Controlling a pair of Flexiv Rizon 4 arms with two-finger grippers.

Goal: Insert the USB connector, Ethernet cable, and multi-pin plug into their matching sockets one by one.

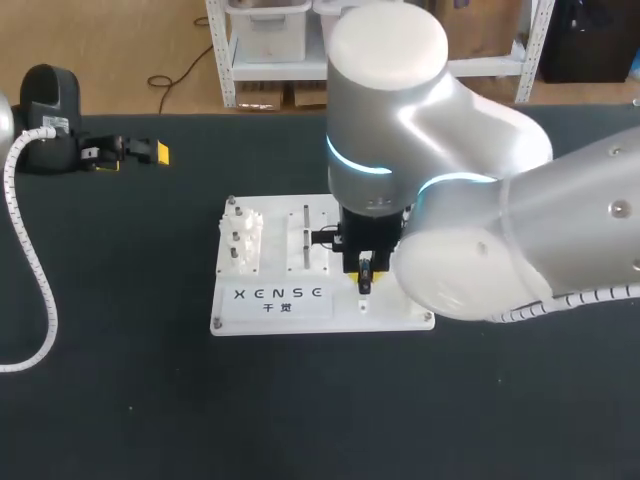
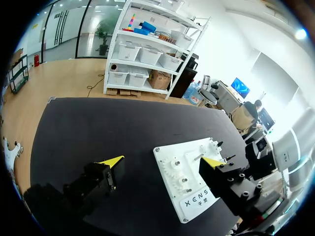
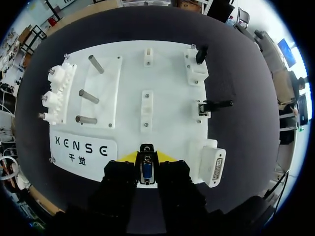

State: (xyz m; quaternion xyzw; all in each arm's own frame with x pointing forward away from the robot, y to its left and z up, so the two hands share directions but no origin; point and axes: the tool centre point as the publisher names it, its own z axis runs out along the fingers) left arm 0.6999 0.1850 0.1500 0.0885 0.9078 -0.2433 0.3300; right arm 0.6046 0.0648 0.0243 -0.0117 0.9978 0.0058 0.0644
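table (image 1: 100, 400): dark, under both grippers | white board (image 3: 167, 73): beneath right gripper (image 3: 146, 157), ahead of left gripper (image 2: 162, 161) | left: fingers apart, nothing between | right: clamped on multi-pin plug (image 3: 146, 172) | multi-pin socket (image 3: 215, 167): just beside right fingers, apart from plug

The table (image 1: 120, 400) is matt black. The board (image 3: 167, 73) is white with dark lettering and grey metal pegs (image 3: 88, 96). Both the left gripper (image 2: 163, 161) and right gripper (image 3: 146, 158) are black with yellow tips. The multi-pin plug (image 3: 146, 171) has a black shell and blue face. The right arm (image 1: 450, 200) is silver-grey, white-capped, with glowing cyan rings. At far left, a ribbed hose (image 1: 35, 260) is white.
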